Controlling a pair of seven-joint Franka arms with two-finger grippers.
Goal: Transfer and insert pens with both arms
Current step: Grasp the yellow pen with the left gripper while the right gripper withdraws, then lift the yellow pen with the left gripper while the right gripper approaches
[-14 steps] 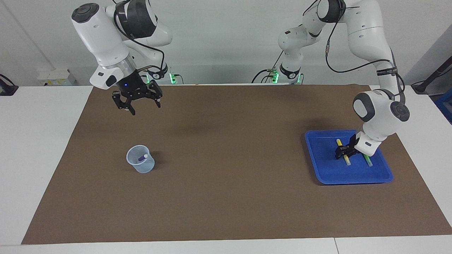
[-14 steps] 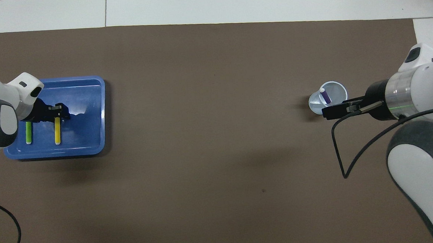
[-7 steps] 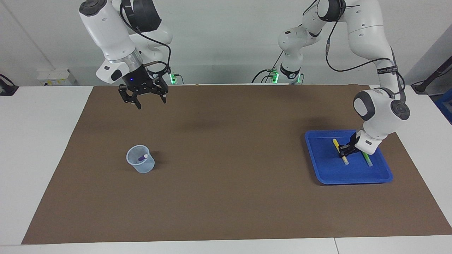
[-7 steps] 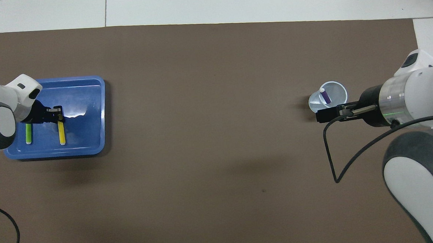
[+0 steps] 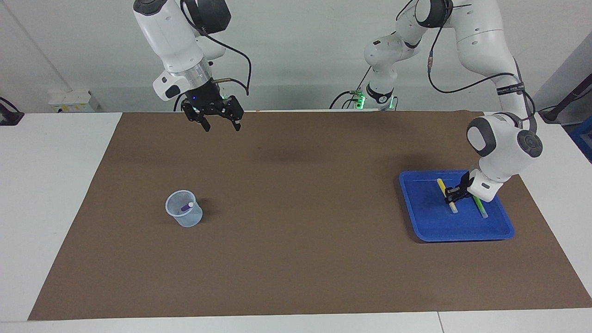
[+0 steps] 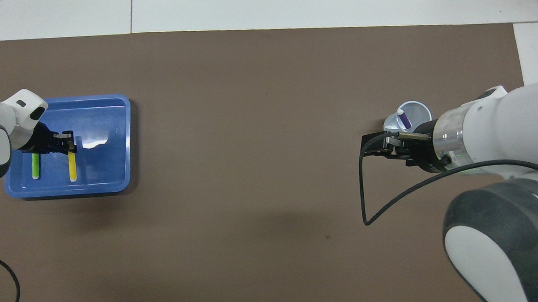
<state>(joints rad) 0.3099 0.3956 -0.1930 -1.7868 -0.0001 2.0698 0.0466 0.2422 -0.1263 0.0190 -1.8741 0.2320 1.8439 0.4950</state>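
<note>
The yellow pen point(image 5: 447, 196) and the green pen point(image 5: 479, 207) lie side by side in a blue tray point(image 5: 432, 226) at the left arm's end of the table. My left gripper point(image 5: 451, 196) is down in the tray, shut on the yellow pen point(image 6: 72, 166) near its middle; the green pen point(image 6: 35, 165) lies beside it, untouched. The purple pen point(image 5: 186, 206) stands slanted in a clear plastic cup point(image 5: 184, 216) at the right arm's end. My right gripper point(image 5: 221, 125) is open and empty, high over the mat. From overhead the right gripper point(image 6: 379, 145) shows beside the cup point(image 6: 414, 112).
A brown mat point(image 5: 296, 259) covers most of the white table. The tray point(image 6: 106, 122) and the cup are the only things on it. A black cable loop point(image 6: 363, 196) hangs from the right wrist.
My right gripper has risen and swung away from over the cup toward the table's middle. My left gripper has settled onto the yellow pen, which has shifted slightly.
</note>
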